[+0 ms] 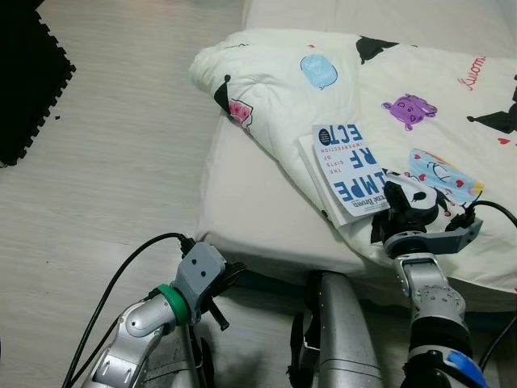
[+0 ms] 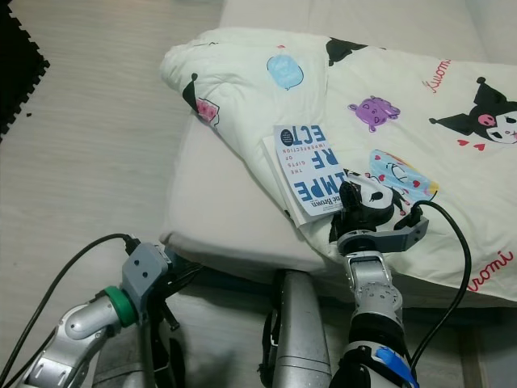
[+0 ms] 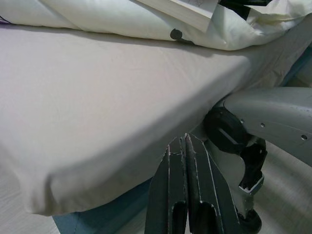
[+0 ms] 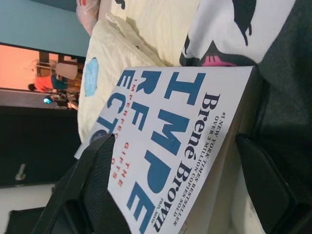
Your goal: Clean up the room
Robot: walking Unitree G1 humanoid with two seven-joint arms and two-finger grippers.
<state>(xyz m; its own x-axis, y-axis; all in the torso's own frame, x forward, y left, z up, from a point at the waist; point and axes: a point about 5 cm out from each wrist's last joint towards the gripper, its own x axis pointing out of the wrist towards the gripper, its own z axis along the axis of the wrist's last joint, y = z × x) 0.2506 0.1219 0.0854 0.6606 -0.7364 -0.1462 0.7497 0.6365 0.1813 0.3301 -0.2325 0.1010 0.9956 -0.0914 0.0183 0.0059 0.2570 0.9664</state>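
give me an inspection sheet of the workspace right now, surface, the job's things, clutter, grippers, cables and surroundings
Surface: bed with a bare pale sheet at its near corner.
Job's things: book lying on the cartoon-print duvet, near the bed's edge.
Clutter: nothing seen.
Grippers: right gripper open, fingers either side of the book's near end; left gripper shut, low by the bed's corner.
Cables: black cable running to the left wrist; another black cable looping over the duvet from the right wrist.
Surroundings: pale wood-look floor; black foam mat to the far left.
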